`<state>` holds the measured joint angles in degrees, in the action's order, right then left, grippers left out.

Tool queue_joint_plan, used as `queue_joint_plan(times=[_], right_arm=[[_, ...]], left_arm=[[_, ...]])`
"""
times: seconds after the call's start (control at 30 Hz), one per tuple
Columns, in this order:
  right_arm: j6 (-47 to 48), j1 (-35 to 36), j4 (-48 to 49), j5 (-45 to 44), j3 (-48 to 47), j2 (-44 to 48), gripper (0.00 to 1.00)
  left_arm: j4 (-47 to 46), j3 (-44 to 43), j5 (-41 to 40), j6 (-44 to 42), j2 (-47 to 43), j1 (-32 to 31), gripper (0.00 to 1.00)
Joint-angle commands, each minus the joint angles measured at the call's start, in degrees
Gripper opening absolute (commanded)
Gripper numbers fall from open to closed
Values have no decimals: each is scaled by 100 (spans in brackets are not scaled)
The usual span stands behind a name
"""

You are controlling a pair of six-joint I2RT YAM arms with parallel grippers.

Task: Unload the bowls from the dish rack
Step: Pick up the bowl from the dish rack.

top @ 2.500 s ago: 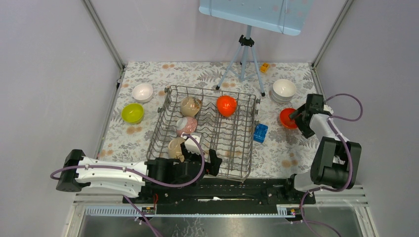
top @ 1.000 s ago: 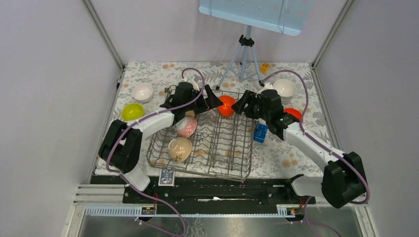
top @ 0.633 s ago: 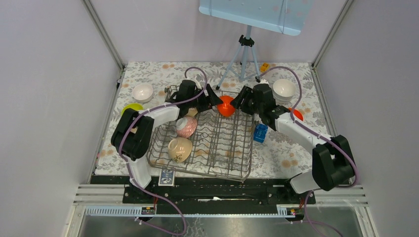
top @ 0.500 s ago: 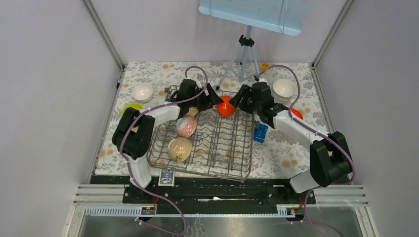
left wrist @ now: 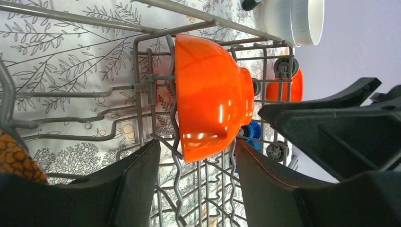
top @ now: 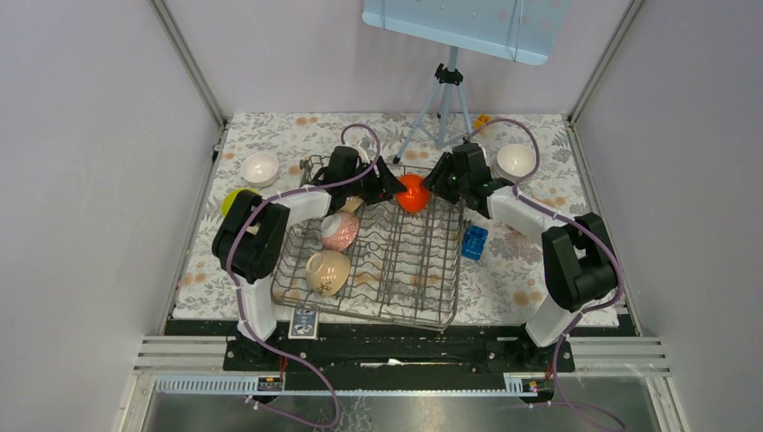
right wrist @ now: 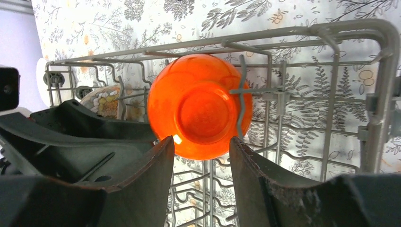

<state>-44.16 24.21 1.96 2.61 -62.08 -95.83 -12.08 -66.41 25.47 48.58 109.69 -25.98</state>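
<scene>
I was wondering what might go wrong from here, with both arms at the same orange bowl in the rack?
1. The left jaws and the right jaws both stand open on either side of one orange bowl, close together in the right wrist view; they may collide or pull against each other.
2. A wavy tine of the dish rack crosses the bowl's underside; lifting the bowl could snag it and drag the rack.

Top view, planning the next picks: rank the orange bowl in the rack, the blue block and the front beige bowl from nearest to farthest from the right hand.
1. Orange bowl, far end of the rack, at the right hand.
2. Blue block, right of the rack.
3. Beige bowl, rack's near left.
</scene>
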Motion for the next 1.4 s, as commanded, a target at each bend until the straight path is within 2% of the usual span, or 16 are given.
queue_joint_plan(times=[0.0,0.23,0.43,0.53,0.7,1.37], right_arm=[[-170,-65,11,83,-288,-62,53],[-302,-195,80,291,-193,-158,50],[-329,-249,111,415,-136,-224,48],[-338,-269,129,424,-95,-214,48],[-336,-302,156,457,-33,-177,48],[-315,-386,184,521,38,-180,48]], left_arm=[[-659,-208,333,156,76,40,62],[-837,-271,567,353,237,40,54],[-1003,-215,616,414,222,42,51],[-965,-208,572,380,179,40,51],[-808,-253,470,243,128,64,58],[-884,-286,479,216,-69,75,58]])
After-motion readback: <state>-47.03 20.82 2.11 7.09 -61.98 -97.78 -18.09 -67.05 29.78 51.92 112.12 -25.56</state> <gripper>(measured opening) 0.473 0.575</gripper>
